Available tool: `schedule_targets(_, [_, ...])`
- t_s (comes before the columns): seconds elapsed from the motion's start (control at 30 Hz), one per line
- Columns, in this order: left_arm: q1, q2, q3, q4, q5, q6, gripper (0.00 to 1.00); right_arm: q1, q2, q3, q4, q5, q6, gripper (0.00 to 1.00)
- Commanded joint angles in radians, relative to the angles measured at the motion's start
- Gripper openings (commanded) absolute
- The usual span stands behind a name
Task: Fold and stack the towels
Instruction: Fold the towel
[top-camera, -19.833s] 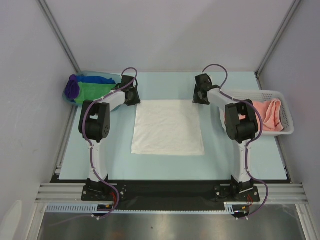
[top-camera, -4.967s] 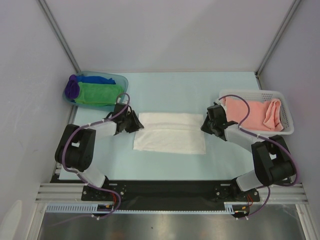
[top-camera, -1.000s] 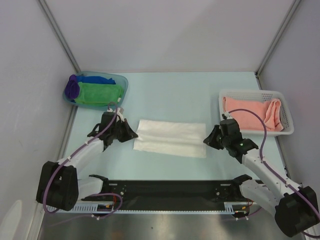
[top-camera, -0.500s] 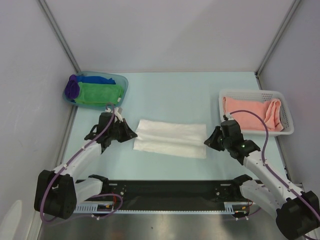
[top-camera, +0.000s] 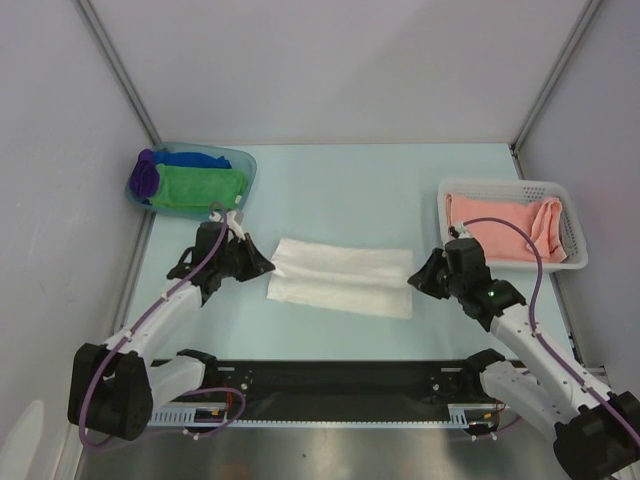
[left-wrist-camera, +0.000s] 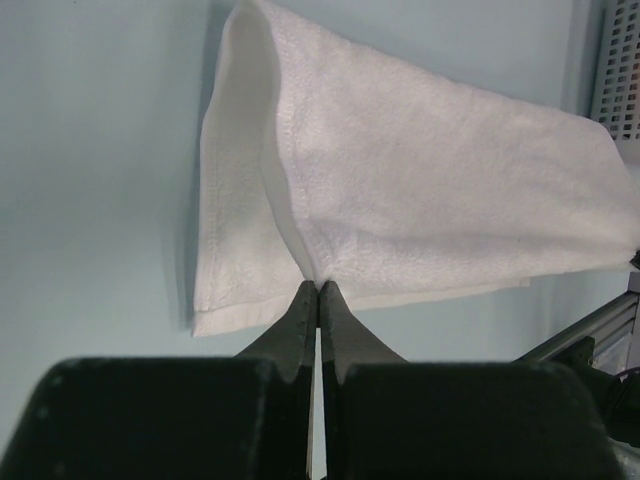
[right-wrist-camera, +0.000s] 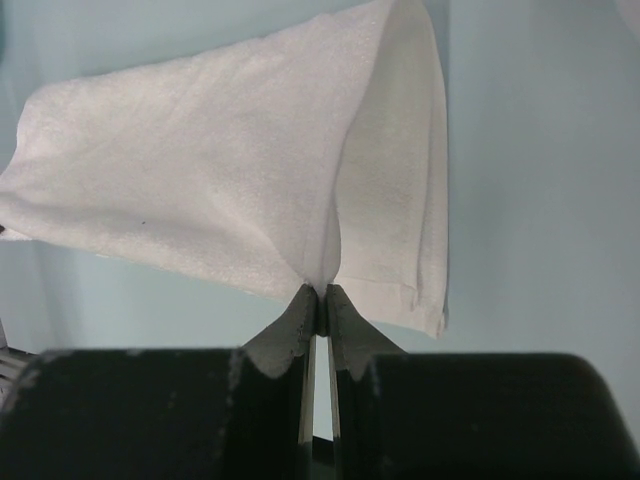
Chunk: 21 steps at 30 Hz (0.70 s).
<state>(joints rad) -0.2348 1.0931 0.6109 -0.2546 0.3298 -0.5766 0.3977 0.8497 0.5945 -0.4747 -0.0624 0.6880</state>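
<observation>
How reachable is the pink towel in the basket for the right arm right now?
Probably not yet. The pink towel lies close by in the white basket, with nothing between, but the right hand is shut on the white towel, so it would have to let go first.

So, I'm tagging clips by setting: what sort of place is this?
Likely a lab test cell: bare grey walls, aluminium frame rail, left gripper and right gripper pinching a white towel.
</observation>
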Motion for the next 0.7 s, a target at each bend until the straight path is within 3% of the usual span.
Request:
schedule_targets(0.0, [0.008, -0.029, -0.039, 0.023, 0.032, -0.009, 0.0, 0.012, -0.029, -0.042, -0.01, -0.017, 0.033, 0.0])
schedule_targets(0.33, [0.008, 0.008, -0.158, 0.115, 0.071, -0.051, 0.0, 0.047, -0.038, -0.209, 0.073, -0.037, 0.09, 0.0])
schedule_targets(0.67, [0.008, 0.021, -0.169, 0.107, 0.063, -0.037, 0.0, 0.049, -0.034, -0.228, 0.088, -0.03, 0.082, 0.03])
